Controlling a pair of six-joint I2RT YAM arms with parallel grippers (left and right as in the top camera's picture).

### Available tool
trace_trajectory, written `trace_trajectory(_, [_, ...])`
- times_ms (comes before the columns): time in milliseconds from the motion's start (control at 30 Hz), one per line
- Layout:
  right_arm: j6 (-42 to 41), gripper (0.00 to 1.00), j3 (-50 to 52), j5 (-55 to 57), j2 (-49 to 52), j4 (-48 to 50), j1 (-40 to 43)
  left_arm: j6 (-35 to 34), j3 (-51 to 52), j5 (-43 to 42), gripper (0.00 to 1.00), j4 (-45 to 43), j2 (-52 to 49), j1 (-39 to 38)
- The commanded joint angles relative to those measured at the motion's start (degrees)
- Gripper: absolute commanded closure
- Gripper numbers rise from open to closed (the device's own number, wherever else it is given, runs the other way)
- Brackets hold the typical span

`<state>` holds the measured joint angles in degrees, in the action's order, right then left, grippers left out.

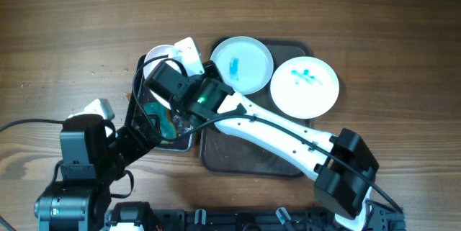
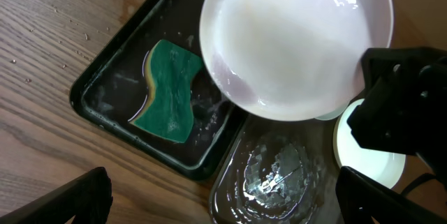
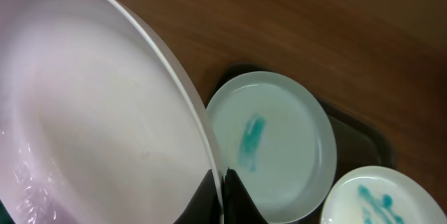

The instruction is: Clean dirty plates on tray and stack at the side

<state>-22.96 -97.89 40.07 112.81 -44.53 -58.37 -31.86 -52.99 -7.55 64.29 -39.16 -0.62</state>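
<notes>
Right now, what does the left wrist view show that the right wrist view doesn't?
Left wrist only: the green-yellow sponge lying in the small black tray. Right wrist only: blue smears on two plates, and the right end effector pinching the rim of the held plate. Both: the held plate, no blue visible on it, and part of the brown tray.

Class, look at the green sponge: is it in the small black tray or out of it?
In. The sponge lies flat inside the black tray, on its wet floor.
</notes>
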Motion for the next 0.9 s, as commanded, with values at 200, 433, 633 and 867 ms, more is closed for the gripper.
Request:
trace_trajectory(200, [5.38,0.96,-1.6,14.36,-2.05,1.16,-4.04,-0.31,-1.09,-0.33,0.0,-0.52,0.11,0.33])
trace_trajectory(433, [8.02,0.95,-1.6,21.77,-2.05,3.98,-7.76,-0.31,-1.09,-0.33,0.0,-0.52,0.11,0.33])
trace_trajectory(633, [12.31,0.96,-1.6,23.8,-2.05,6.6,-9.57,-0.33,-1.09,-0.33,0.0,-0.52,0.11,0.33])
trace_trajectory(867, [14.56,0.96,-1.6,26.47,-2.05,8.33,-10.47,-0.31,-1.09,-0.33,0.0,-0.52,0.11,0.33])
